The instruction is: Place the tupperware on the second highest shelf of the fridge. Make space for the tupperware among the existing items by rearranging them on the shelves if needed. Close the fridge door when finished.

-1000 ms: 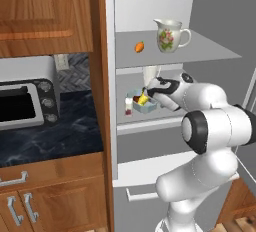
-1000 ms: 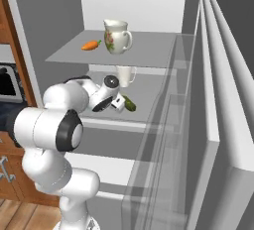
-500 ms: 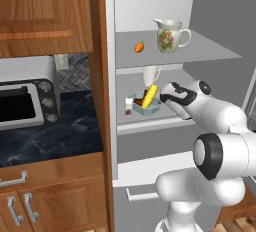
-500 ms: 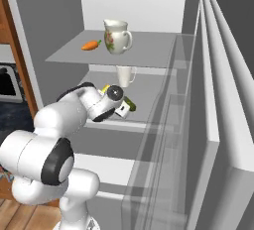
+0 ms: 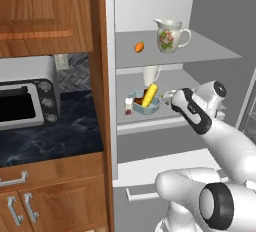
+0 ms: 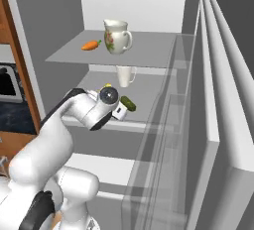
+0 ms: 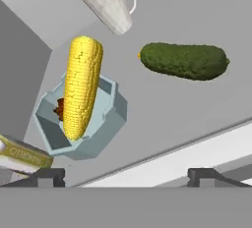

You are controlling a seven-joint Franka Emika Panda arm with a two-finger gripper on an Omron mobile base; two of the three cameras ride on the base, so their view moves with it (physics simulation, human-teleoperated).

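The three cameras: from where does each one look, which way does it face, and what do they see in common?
Left base view: behind the arm to its left, facing the open fridge; arm at lower right, gripper open beside the tupperware.
Right base view: behind the arm to its right, facing the shelves inside the open fridge; arm at lower left.
Hand view: on the hand, looking at the second highest shelf; finger tips at the bottom.
Shared: cucumber, mug.
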